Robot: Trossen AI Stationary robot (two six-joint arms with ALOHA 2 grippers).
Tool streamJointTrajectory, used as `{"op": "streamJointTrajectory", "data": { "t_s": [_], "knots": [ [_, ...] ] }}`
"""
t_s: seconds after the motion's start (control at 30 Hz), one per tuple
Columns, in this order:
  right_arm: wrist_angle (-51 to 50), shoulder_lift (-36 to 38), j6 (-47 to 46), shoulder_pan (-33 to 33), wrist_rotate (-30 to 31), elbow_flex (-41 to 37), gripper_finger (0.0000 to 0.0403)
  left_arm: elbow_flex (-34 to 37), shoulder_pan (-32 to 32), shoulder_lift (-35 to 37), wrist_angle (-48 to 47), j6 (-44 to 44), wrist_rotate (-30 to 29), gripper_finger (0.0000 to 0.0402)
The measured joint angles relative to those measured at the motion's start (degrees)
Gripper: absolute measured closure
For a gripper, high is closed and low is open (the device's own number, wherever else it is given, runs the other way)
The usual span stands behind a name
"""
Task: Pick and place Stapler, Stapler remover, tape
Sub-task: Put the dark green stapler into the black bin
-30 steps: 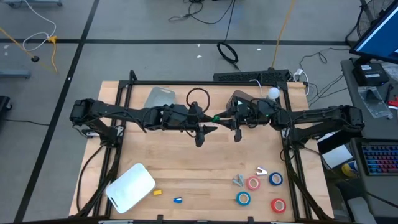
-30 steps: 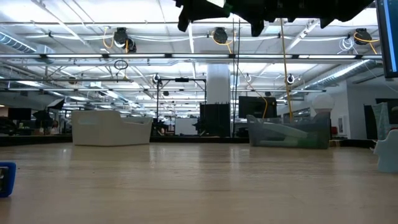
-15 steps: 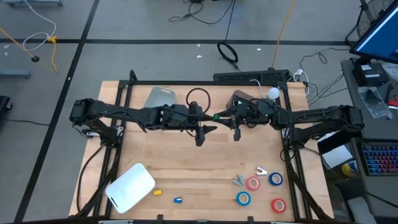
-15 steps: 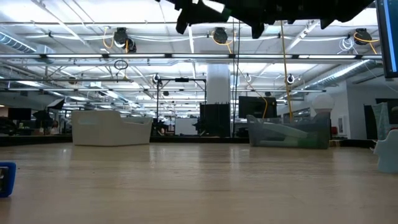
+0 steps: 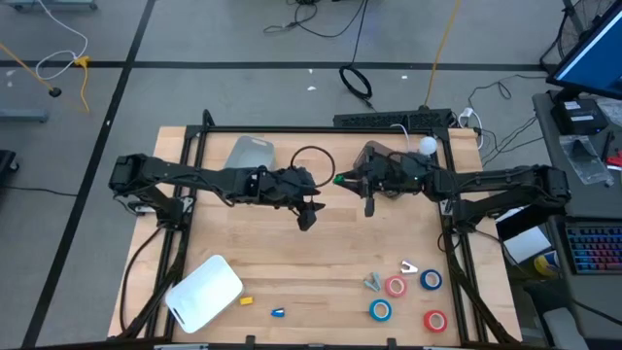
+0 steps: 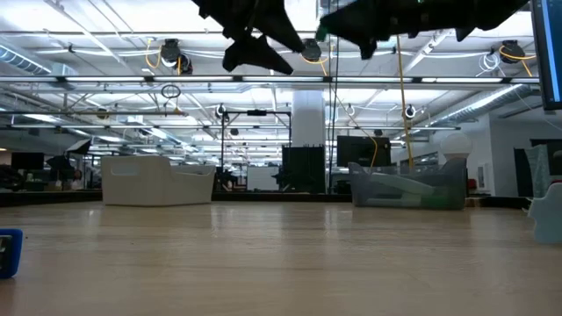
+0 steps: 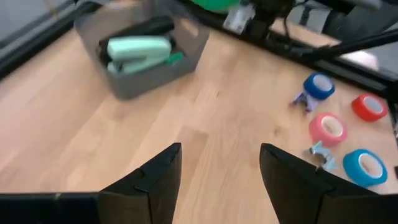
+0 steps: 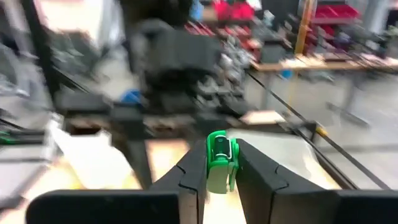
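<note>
My right gripper (image 8: 219,169) is shut on a small bright green stapler (image 5: 339,180), high over the far middle of the table. Just left of it, my left gripper (image 7: 221,168) hangs open, slanting down toward the table's right side, with nothing between its fingers. A grey bin (image 7: 146,53) at the far right holds a mint-green stapler (image 7: 138,48) and a black one. Red and blue tape rolls (image 5: 395,286) lie flat near the right front corner. Beside them are two small metal stapler removers (image 5: 373,282). My right gripper pinches the green stapler (image 8: 217,158) between its two fingers, which lie level and come from the table's right side. One end of the stapler sticks out past the fingertips. It is lifted well clear of the table.
A white lidded container (image 5: 204,292) sits at the near left. A small yellow piece (image 5: 247,300) and a small blue piece (image 5: 278,312) lie beside it. A whitish-grey bin stands at the far left. Bare wood (image 5: 321,262) stretches across the middle.
My left gripper has tipped its fingers downward and sunk a little, shifting slightly toward the table's left. My right gripper has kept its place with the green stapler.
</note>
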State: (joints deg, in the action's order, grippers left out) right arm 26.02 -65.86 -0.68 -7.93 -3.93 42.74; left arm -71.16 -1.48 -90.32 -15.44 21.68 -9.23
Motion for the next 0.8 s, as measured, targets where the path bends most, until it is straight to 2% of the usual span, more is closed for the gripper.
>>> {"op": "streamJointTrajectory", "data": {
  "t_s": [0.3,0.57,0.8],
  "knots": [
    [-21.32,2.99,1.27,-5.96,14.27,-0.02,0.0347,0.00,0.00,-0.02,-9.73,4.35,-1.83,0.0204],
    [-38.00,2.10,-1.33,-12.72,14.65,-0.06,0.0347,0.00,-0.11,-0.02,-10.49,4.36,-3.36,0.0208],
    [-42.01,-0.15,-1.45,-15.79,14.41,0.04,0.0347,0.00,-0.11,-0.02,-10.49,4.36,-4.39,0.0212]
  ]
}}
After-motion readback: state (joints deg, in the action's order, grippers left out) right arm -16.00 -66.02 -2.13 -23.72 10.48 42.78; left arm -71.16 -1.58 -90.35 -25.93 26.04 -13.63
